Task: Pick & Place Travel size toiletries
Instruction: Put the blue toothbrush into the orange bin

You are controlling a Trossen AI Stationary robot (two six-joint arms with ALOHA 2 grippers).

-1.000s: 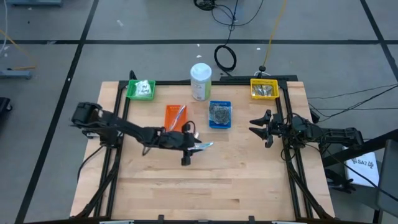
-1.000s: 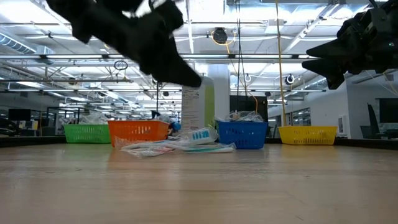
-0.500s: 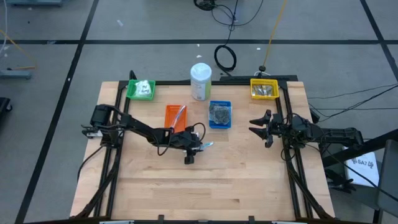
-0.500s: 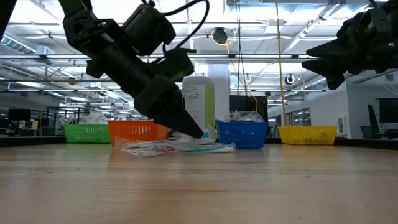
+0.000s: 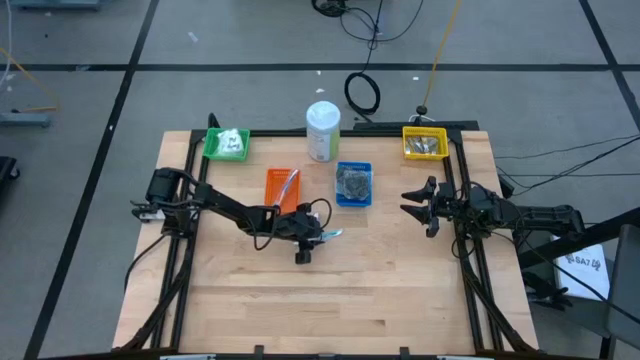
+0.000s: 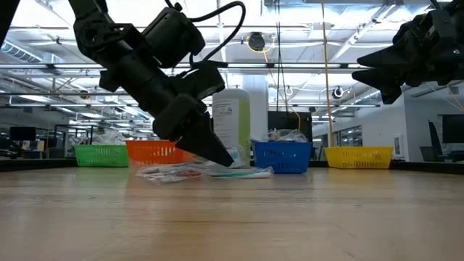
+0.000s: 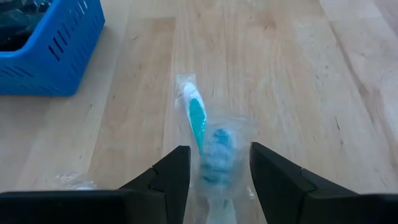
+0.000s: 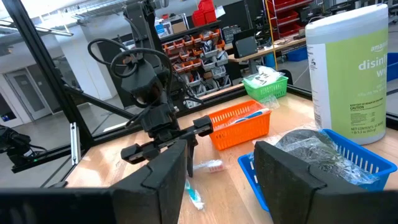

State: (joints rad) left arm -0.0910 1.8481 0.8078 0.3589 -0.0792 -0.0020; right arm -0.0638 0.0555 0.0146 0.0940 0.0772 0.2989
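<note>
The left gripper [image 7: 213, 171] was low over the table [image 5: 330, 300], its two fingers parted on either side of a clear plastic sachet [image 7: 208, 146] holding a teal-and-white item. The sachet lay flat on the wood, running forward from between the fingertips; its near end was cut off by the picture edge, so contact between pads and plastic could not be confirmed, and no lift off the surface was evident. In the low view the gripper's dark tips only just reached the sachets, leaving most of the plastic visible below and beside the tips. A second sachet [image 6: 170, 173] lay on the table just to one side of that gripper, partly hidden by it. Ahead of the fingers and off to the side stood the blue tray [image 7: 46, 46], cropped at the frame corner, its dark contents hard to make out. The orange tray [image 5: 282, 187] sat just behind the gripper, the green tray [image 5: 226, 144] and tall white bottle [image 5: 323, 130] farther beyond. The right gripper [image 5: 408, 206] hung above the table's right side, well apart, fingers spread and holding nothing, with the yellow tray [image 5: 424, 143] beyond it.
</note>
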